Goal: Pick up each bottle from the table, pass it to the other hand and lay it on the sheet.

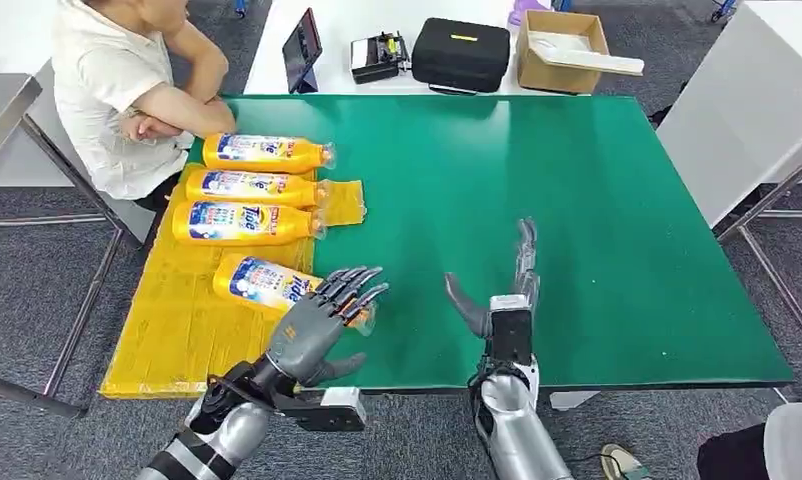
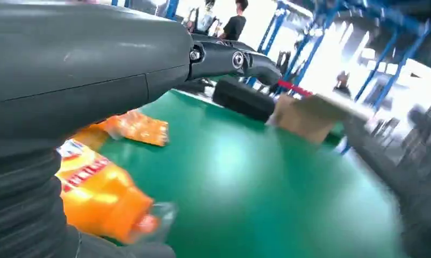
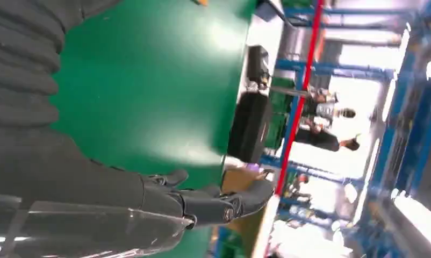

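Several orange Tide bottles lie side by side on the yellow sheet [image 1: 172, 335] at the table's left. The nearest bottle [image 1: 260, 281] lies at a slant with its clear cap end off the sheet's edge. My left hand [image 1: 322, 315] hovers over that cap end with its fingers spread and grips nothing. In the left wrist view the same bottle [image 2: 100, 196] lies just beneath my left hand [image 2: 95, 70], whose fingers [image 2: 229, 59] stretch out straight. My right hand [image 1: 505, 295] is raised well above the green table [image 1: 577, 220] near the front edge, fingers straight, thumb apart, empty; it appears as my right hand [image 3: 149, 199] in its wrist view.
A person [image 1: 117, 90] sits at the far left corner with arms folded on the table's edge. Behind the green table stand a tablet [image 1: 303, 48], a small device [image 1: 377, 55], a black case [image 1: 460, 52] and a cardboard box [image 1: 562, 48]. A white table [image 1: 747, 110] stands at the right.
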Tool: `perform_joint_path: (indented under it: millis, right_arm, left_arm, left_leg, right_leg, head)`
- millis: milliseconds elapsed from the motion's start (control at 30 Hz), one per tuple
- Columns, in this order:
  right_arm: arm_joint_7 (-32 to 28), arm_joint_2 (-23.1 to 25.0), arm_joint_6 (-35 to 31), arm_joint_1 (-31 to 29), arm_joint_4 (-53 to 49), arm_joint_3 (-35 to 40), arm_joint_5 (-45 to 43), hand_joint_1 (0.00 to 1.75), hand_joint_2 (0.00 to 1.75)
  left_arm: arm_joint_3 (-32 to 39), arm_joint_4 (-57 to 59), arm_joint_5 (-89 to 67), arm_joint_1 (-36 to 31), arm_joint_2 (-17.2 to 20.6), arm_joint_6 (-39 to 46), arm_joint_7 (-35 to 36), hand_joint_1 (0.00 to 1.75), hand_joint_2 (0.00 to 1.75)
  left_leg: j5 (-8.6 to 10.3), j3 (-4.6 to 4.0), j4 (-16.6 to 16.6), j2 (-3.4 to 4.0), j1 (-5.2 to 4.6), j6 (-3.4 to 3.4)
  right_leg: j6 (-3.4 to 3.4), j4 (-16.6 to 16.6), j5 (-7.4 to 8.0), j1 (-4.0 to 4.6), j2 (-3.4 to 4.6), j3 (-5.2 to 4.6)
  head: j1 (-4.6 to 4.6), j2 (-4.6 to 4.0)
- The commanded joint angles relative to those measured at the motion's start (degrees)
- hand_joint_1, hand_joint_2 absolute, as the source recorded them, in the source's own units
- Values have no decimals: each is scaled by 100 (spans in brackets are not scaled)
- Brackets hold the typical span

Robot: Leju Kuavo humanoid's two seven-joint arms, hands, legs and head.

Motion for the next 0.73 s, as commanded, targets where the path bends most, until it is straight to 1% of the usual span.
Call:
perform_joint_path:
  millis: [33,67,100,133,167,200,233,267,300,333,367,400,433,467,500,533,567,600,633,667,700,733]
  right_arm:
    - [1051,231,-1053,764,-1037,126,305,0,0]
    - [1065,240,-1401,791,-1021,208,544,0,0]
    - [1057,238,-1526,812,-1020,273,658,0,0]
    - [876,121,-1761,838,-1031,477,1023,0,0]
    - [810,-28,-1788,863,-1047,669,1265,0,175]
    - [870,-195,-1620,919,-1090,861,1411,0,175]
    - [857,-272,-1447,1033,-1174,892,1244,0,175]
    - [586,-272,-1490,1123,-1251,872,1088,0,175]
    - [420,-199,-1735,1263,-1344,756,1003,0,175]
    - [449,-279,-1787,1308,-1340,796,1162,0,175]
    - [460,-302,-1793,1328,-1367,783,1150,0,175]
    - [460,-302,-1793,1328,-1367,783,1150,0,175]
    - [460,-302,-1793,1328,-1367,783,1150,0,175]
    - [412,-259,-2041,1368,-1423,674,1283,0,175]
    - [415,-187,-2041,1416,-1450,521,1459,0,175]
    - [558,-203,-2041,1489,-1504,469,1413,0,175]
    - [719,-252,-1972,1562,-1616,417,1196,0,175]
    - [717,-302,-1982,1610,-1679,390,1185,0,175]
    - [757,-373,-2007,1637,-1701,387,1369,0,175]
    - [794,-383,-1964,1650,-1727,383,1368,0,175]
    - [817,-397,-1948,1661,-1762,374,1362,0,175]
    - [817,-397,-1948,1661,-1762,374,1362,0,175]
  left_arm:
    - [971,-608,2178,1069,-781,363,213,0,175]
    - [992,-526,2465,1106,-855,355,233,0,175]
    - [981,-468,2585,1112,-877,355,232,0,175]
    - [1006,-378,2881,1119,-951,337,215,0,175]
    - [1019,-314,3121,1106,-988,323,229,0,175]
    - [1014,-270,3369,1094,-991,324,247,0,175]
    - [1045,-241,3621,1106,-1004,357,263,0,175]
    - [1035,-242,3669,1102,-992,428,232,0,175]
    - [1058,-271,3710,1132,-1021,565,189,0,175]
    - [1080,-286,3755,1160,-1037,641,192,0,175]
    - [1070,-309,3759,1165,-1028,649,192,0,175]
    - [1070,-309,3759,1165,-1028,649,192,0,175]
    - [1070,-309,3759,1165,-1028,649,192,0,0]
    - [1100,-343,3887,1192,-1040,697,261,0,175]
    - [1088,-351,3920,1193,-1036,746,255,0,175]
    - [1120,-382,4043,1238,-1072,808,284,0,175]
    - [1112,-453,4149,1290,-1056,843,253,0,175]
    - [1090,-516,4168,1342,-1059,846,222,0,175]
    - [985,-618,4142,1343,-984,769,84,0,175]
    - [983,-692,4102,1363,-960,794,-44,0,175]
    - [987,-789,4098,1393,-922,803,-12,0,175]
    - [987,-789,4098,1393,-922,803,-12,0,175]
  left_leg:
    - [-19,18,3,9,6,-4]
    - [-30,32,7,11,9,-5]
    - [-21,17,1,4,2,-9]
    - [-32,30,6,10,9,-11]
    - [-25,18,1,9,3,-10]
    - [-35,31,5,15,8,-11]
    - [-24,11,2,8,6,-11]
    - [-35,29,5,13,9,-12]
    - [-30,21,1,7,8,-14]
    - [-22,11,-3,-4,5,-13]
    - [-32,27,1,-5,11,-14]
    - [-23,14,-3,-5,5,-13]
    - [-35,30,2,3,10,-14]
    - [-43,41,5,12,13,-15]
    - [-38,31,3,18,10,-14]
    - [-27,14,-1,4,4,-13]
    - [-35,27,3,8,9,-14]
    - [-30,19,0,3,7,-13]
    - [-39,32,4,9,10,-14]
    - [-32,22,1,3,7,-13]
    - [-26,11,0,2,5,-13]
    - [-34,24,3,6,7,-14]
  right_leg:
    - [-21,-3,-15,10,2,19]
    - [-31,-3,-25,14,1,34]
    - [-22,-3,-18,5,-2,18]
    - [-34,-3,-27,14,2,32]
    - [-27,-4,-20,6,3,17]
    - [-35,-5,-26,13,7,32]
    - [-25,-5,-16,9,3,13]
    - [-36,-5,-25,14,4,31]
    - [-33,-8,-21,12,-2,20]
    - [-27,-8,-19,7,-10,9]
    - [-38,-10,-27,16,-14,28]
    - [-28,-9,-20,8,-9,9]
    - [-39,-10,-28,15,-5,28]
    - [-44,-10,-32,19,2,39]
    - [-37,-8,-26,15,8,26]
    - [-28,-7,-20,8,-3,11]
    - [-36,-7,-26,14,-1,24]
    - [-31,-8,-23,10,-4,17]
    - [-39,-7,-30,15,-2,29]
    - [-32,-8,-25,11,-5,20]
    - [-27,-6,-20,8,-4,7]
    - [-35,-6,-26,12,-2,21]
  head:
    - [0,0]
    - [0,0]
    - [0,0]
    - [0,0]
    - [0,0]
    - [0,0]
    - [0,0]
    - [0,0]
    - [0,0]
    - [0,0]
    - [2,0]
    - [2,0]
    - [0,0]
    - [0,0]
    - [0,0]
    - [0,0]
    - [0,0]
    - [2,0]
    - [0,0]
    - [2,0]
    - [2,0]
    - [0,0]
